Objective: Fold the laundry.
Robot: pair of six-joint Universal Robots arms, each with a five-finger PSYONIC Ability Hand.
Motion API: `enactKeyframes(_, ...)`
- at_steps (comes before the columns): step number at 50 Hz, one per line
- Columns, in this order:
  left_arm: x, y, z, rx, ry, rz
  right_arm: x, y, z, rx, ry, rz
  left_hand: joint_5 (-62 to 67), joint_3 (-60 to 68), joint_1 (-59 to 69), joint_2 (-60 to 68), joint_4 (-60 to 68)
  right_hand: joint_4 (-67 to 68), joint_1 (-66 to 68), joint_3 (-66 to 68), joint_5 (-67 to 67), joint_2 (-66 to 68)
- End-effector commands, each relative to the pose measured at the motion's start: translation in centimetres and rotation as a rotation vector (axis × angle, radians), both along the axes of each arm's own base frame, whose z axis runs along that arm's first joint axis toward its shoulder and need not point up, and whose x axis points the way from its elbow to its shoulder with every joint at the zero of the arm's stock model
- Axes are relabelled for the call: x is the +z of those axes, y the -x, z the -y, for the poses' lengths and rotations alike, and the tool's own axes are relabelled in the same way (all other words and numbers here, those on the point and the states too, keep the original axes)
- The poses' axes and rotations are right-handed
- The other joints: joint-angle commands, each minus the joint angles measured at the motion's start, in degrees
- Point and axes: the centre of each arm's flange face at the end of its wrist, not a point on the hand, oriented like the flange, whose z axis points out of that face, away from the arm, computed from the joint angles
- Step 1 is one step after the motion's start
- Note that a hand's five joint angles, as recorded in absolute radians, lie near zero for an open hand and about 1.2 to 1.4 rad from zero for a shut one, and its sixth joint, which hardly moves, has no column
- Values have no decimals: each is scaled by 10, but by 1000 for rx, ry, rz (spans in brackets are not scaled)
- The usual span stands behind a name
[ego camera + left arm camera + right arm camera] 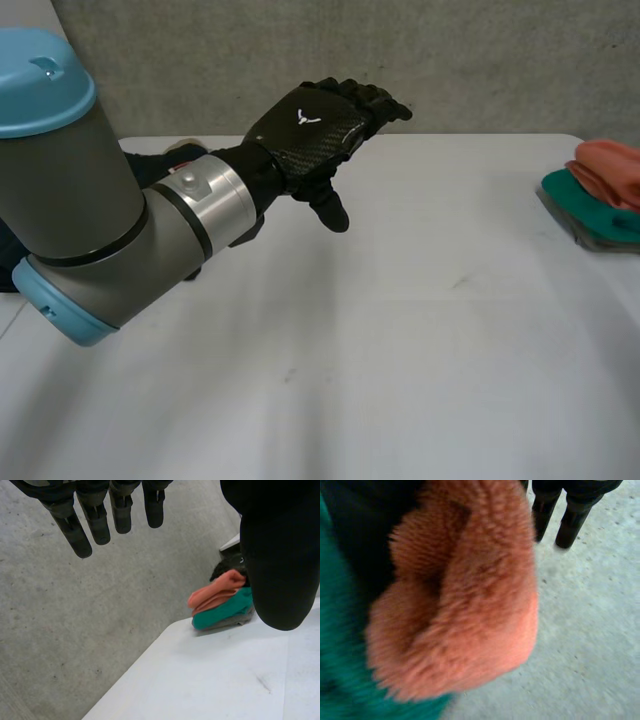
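Left hand (310,125) is hovering empty, fingers apart, over the surface (400,350). Right hand (570,525) is moving by the orange cloth (465,605) at the right, grip impossible to tell. Likely stacking; the next move needs another piece.

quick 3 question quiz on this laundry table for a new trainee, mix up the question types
1. True or false: the left hand is holding a cloth.
2. Which cloth lies on top of the pile? A green, B orange, C grey.
3. Fill in: the pile sits near the table's ____ edge, as told by the robot's own sides.

Key: 1 false, its fingers are straight and hold nothing, raised over the table. 2 B, the orange cloth. 3 right.
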Motion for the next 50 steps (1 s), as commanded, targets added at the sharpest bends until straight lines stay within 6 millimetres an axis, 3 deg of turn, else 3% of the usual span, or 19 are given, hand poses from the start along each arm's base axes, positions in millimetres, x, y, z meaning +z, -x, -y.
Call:
enactKeyframes(1, 3, 0, -2, -2, 7, -5, 54, 8, -14, -24, 39, -8, -18, -10, -1, -9, -6, -55, -40, -53, -94, -45)
enactKeyframes(7, 4, 2, -5, -12, 9, -7, 99, 9, -35, -41, 4, 5, -18, -10, -1, -9, -6, -55, -40, -53, -94, -45)
enactKeyframes(17, 8, 5, -14, -34, 12, -14, 114, 33, -68, -142, -185, 54, -18, -10, -1, -9, -6, -55, -40, -53, -94, -45)
enactKeyframes(22, 15, 4, -17, -38, 19, -32, 119, 64, -82, -342, -268, -192, -20, -12, -2, -11, -7, -55, -40, -53, -94, -45)
enactKeyframes(27, 33, 3, -23, -46, 50, -80, 146, 67, -79, -509, -201, -366, -20, -12, -2, -11, -7, -55, -40, -53, -94, -45)
enactKeyframes(29, 41, 2, -23, -46, 65, -102, 161, 48, -74, -481, -125, -345, -18, -10, -1, -9, -6, -55, -40, -53, -94, -45)
enactKeyframes(30, 45, 1, -23, -44, 72, -113, 180, 26, -71, -443, -39, -297, -18, -10, -1, -9, -6, -55, -40, -53, -94, -45)
enactKeyframes(33, 67, -5, -24, -29, 113, -171, 218, -9, -77, -370, 113, -219, -16, -8, 1, -7, -4, -55, -40, -53, -94, -45)
enactKeyframes(34, 73, -7, -23, -17, 121, -186, 238, -34, -86, -312, 190, -176, -15, -7, 3, -6, -2, -55, -40, -53, -94, -45)
enactKeyframes(37, 95, -36, 2, 147, 163, -237, 252, -93, -106, -150, 268, -85, -13, -5, 4, -4, -1, -55, -40, -53, -94, -45)
enactKeyframes(38, 97, -43, 9, 188, 170, -240, 250, -111, -110, -102, 275, -66, -13, -5, 4, -4, -1, -55, -40, -53, -94, -45)
enactKeyframes(39, 100, -63, 27, 292, 181, -245, 247, -148, -121, 3, 291, -42, -13, -5, 4, -4, -1, -55, -40, -53, -94, -45)
enactKeyframes(40, 102, -73, 37, 344, 190, -244, 242, -165, -127, 50, 285, -35, -13, -5, 4, -4, -1, -55, -40, -53, -94, -45)
enactKeyframes(41, 101, -81, 44, 381, 190, -240, 231, -207, -145, 163, 270, -29, -13, -5, 4, -4, -1, -55, -40, -53, -94, -45)
enactKeyframes(42, 96, -106, 67, 493, 190, -218, 226, -220, -153, 203, 260, -28, -13, -5, 4, -4, -1, -55, -40, -53, -94, -45)
enactKeyframes(44, 88, -131, 88, 593, 188, -178, 211, -244, -169, 278, 216, -29, -13, -5, 4, -4, -1, -55, -40, -53, -94, -45)
enactKeyframes(45, 78, -149, 103, 659, 184, -128, 193, -263, -187, 352, 156, -38, -13, -5, 4, -4, -1, -55, -40, -53, -94, -45)
enactKeyframes(48, 50, -173, 130, 740, 168, -23, 166, -278, -206, 405, 71, -66, -13, -5, 4, -4, -1, -55, -40, -53, -94, -45)
enactKeyframes(50, 14, -188, 156, 784, 140, 96, 144, -282, -220, 425, -3, -102, -13, -5, 4, -4, -1, -55, -40, -53, -94, -45)
